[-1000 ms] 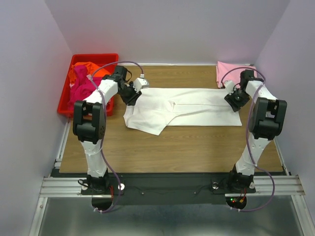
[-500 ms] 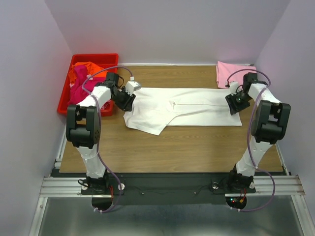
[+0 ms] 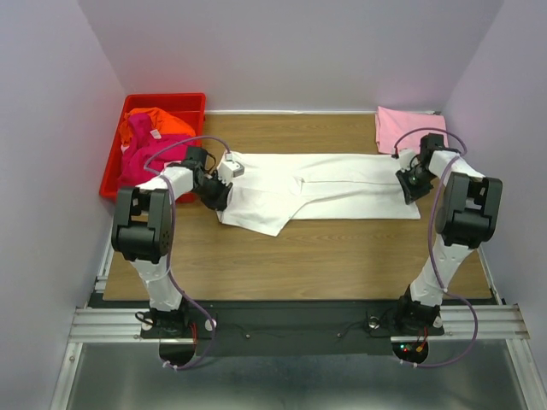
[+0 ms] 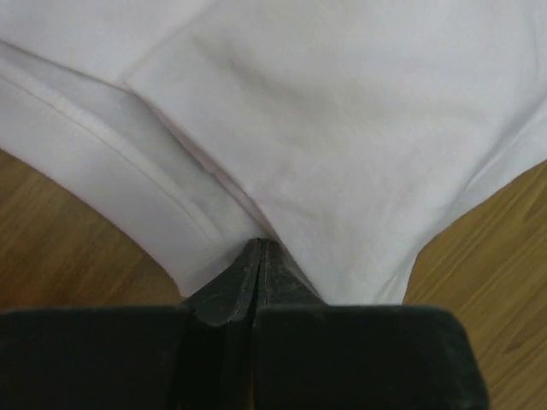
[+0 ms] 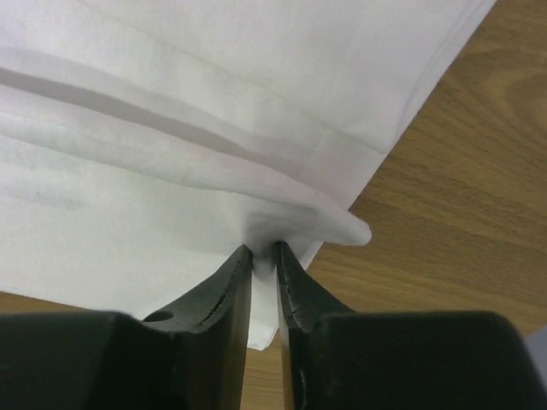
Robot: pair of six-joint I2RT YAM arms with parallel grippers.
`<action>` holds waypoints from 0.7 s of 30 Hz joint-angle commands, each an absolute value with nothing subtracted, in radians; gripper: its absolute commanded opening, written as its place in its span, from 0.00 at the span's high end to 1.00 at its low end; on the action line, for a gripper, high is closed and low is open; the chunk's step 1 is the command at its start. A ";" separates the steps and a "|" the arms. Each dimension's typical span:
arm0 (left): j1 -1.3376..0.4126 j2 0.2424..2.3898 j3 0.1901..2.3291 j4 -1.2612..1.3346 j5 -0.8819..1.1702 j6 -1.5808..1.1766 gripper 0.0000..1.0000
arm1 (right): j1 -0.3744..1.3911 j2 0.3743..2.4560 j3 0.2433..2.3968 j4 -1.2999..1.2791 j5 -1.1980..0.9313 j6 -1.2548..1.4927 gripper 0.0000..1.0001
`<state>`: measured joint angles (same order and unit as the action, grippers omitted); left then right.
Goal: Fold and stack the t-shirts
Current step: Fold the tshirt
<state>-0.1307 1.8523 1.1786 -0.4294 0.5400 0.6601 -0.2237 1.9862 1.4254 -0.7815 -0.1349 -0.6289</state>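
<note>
- item under work: the large white cloth t-shirt [image 3: 329, 181] lies as a long band across the brown wooden table [image 3: 325, 252], with a loose pointed flap jutting toward the near edge at its left end.
- left jaws: pressed fully together at the shirt's left end. the wrist view shows the tips meeting at a crease where two layers join. cloth appears pinched, but how much is not visible.
- right jaws: narrow, clamped on the hem at the right end, with white cloth showing between the tips and one small lip of fabric curling out beside them.
- judgement of step: both ends are held, ready for a lift and fold of the band.
- recommendation: raise both ends together at an even height, with only light tension, so neither pinch slips.
- recommendation: check that the right pinch takes every layer; the curled lip suggests a shallow bite.
- recommendation: let the loose flap clear the table before carrying across, or it may drag and skew the fold.
- surroundings: a folded pale pink t-shirt [image 3: 400, 126] sits at the far right corner, just beyond the right arm. orange and magenta t-shirts [image 3: 145, 141] lie heaped in the red plastic bin [image 3: 109, 181] at the far left.
</note>
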 commanded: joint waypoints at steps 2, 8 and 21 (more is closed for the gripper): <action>-0.153 1.770 1.062 -0.508 0.500 0.709 0.96 | -0.233 1.997 1.295 -0.810 -0.074 -0.653 0.81; -0.169 1.642 0.950 -0.577 0.526 0.735 0.99 | -0.253 1.872 1.166 -0.808 -0.026 -0.718 0.84; -0.233 1.255 1.000 -0.712 0.597 0.908 0.54 | -0.169 1.602 1.328 -1.060 -0.362 -0.678 0.60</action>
<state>-0.1867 1.3247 0.9672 -0.6682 0.5793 0.8124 -0.2337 1.6642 1.2652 -0.9668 -0.2100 -0.7273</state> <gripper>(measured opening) 0.458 0.397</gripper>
